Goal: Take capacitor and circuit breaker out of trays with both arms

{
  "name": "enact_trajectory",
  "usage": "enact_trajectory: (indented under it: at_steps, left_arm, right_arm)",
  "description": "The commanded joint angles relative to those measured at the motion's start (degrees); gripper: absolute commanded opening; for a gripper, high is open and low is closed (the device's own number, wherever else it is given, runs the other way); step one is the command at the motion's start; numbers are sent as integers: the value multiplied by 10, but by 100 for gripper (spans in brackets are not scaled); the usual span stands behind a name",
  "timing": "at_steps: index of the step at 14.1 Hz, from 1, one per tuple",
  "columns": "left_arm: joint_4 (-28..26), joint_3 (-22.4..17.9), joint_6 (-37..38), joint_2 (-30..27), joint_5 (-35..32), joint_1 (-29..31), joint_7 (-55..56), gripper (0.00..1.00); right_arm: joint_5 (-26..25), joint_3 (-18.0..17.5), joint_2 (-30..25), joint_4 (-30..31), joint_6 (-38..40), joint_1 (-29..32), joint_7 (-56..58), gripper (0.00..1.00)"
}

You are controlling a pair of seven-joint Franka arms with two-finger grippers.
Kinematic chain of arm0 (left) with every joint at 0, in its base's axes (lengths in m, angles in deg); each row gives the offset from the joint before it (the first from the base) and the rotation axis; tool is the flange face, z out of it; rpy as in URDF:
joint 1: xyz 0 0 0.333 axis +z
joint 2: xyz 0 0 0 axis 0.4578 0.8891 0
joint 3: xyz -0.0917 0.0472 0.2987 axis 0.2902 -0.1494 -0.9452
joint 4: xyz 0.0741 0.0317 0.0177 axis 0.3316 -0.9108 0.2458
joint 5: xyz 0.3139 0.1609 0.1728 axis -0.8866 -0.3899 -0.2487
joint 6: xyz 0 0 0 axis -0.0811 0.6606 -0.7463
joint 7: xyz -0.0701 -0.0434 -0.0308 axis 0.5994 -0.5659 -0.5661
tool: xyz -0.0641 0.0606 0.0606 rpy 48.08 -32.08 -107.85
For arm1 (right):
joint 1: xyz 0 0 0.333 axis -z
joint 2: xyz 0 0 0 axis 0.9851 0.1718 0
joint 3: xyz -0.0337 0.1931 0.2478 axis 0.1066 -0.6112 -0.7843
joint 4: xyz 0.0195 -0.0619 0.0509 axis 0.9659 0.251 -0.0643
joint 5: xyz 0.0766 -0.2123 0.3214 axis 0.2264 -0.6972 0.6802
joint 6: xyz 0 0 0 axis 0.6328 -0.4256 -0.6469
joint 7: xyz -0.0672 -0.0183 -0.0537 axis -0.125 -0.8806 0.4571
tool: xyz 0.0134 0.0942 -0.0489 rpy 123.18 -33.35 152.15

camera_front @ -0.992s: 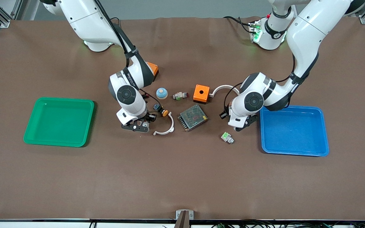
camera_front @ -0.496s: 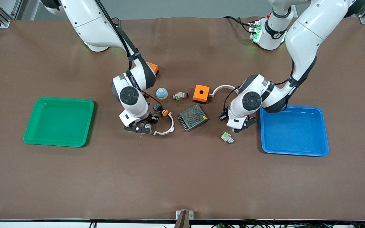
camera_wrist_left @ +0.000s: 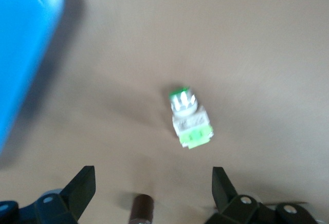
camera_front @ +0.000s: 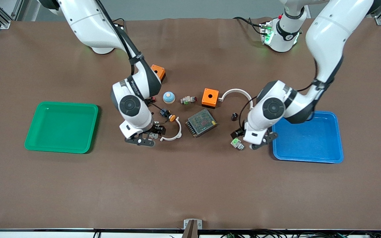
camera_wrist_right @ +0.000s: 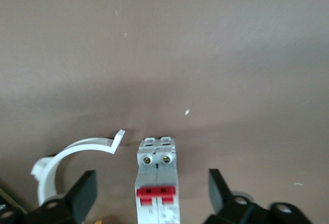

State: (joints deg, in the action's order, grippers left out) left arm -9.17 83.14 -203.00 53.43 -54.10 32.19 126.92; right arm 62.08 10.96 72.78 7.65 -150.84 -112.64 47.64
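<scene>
- Right hand (camera_front: 141, 140) is positioned low over the desk (camera_front: 190, 185), between the green tray (camera_front: 61, 127) and the white C-shaped clip (camera_front: 174, 132); fingers are spread wide.
- Breaker (camera_wrist_right: 157, 183) is seen in the right wrist view lying on the desk in the gap between the spread fingers (camera_wrist_right: 72, 198), untouched by either; its lower end is cut off by the frame edge. In the front view it is mostly hidden under the right hand.
- One end of the white C-shaped clip lies just beside the breaker.
- Left hand (camera_front: 255, 140) is positioned low over the desk beside the blue tray (camera_front: 309, 155), fingers spread wide, nothing held.
- Green-and-white connector (camera_wrist_left: 189, 118) lies on the desk ahead of the left hand, apart from both fingers.
- Capacitor (camera_front: 234, 116) stands on the desk between the metal mesh box (camera_front: 201, 122) and the left arm, near the second white clip (camera_front: 236, 93).
- A dark cylinder at the left wrist view's edge is cut off; what it is cannot be told.
</scene>
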Motion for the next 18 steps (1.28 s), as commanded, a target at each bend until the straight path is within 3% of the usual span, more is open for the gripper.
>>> enact_trajectory:
  at_steps: [1, 4, 9, 14, 16, 18]
  left_arm:
    - [121, 5, 132, -19, -8, 2, -33, 100]
    - [147, 1, 175, -68, -8, 20, -67, 100]
    - [147, 5, 259, -172, 1, 106, -259, 100]
    - [154, 2, 303, -236, 44, 186, -406, 100]
    - [153, -40, 306, -272, 63, 173, -466, 100]
    - [154, -137, 334, -288, 85, 100, -497, 100]
  right_arm:
    - [1, -6, -15, -75, 111, 58, 80, 100]
    - [0, -4, -63, -82, 199, 125, 175, 100]
    - [-31, 3, -138, -76, 295, 245, 295, 100]
    - [-53, 3, -162, -101, 347, 316, 372, 100]
    - [-52, 4, -157, -141, 363, 326, 370, 100]
    - [-54, 4, -157, -157, 363, 332, 371, 100]
